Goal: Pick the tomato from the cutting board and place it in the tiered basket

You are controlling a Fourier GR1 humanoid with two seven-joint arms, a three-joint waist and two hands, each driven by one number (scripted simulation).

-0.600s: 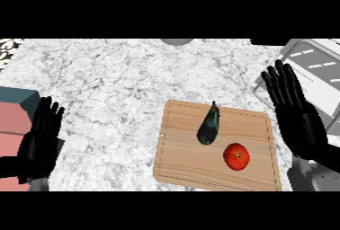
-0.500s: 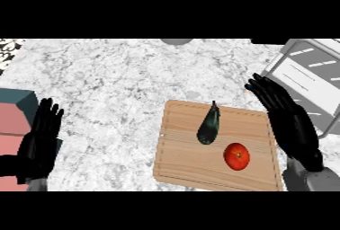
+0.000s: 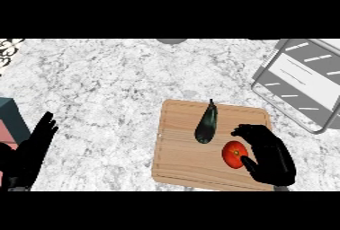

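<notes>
A red tomato [image 3: 233,154] lies on the right half of the wooden cutting board [image 3: 179,157]. My right hand [image 3: 271,155] is down over the board's right edge, its fingers and thumb curling round the tomato's right side and touching it. The grey wire tiered basket [image 3: 302,83] stands at the upper right, off the board. My left hand [image 3: 32,152] rests open at the lower left, far from the board.
A dark eggplant [image 3: 206,125] lies on the board just upper left of the tomato. A teal and pink box [image 3: 10,119] sits at the left edge. The counter top is white marble [image 3: 106,85].
My right hand has come down and leftward from beside the basket onto the board's right edge, and its fingers have curled round the tomato. The left hand has moved a little lower and tilted.
</notes>
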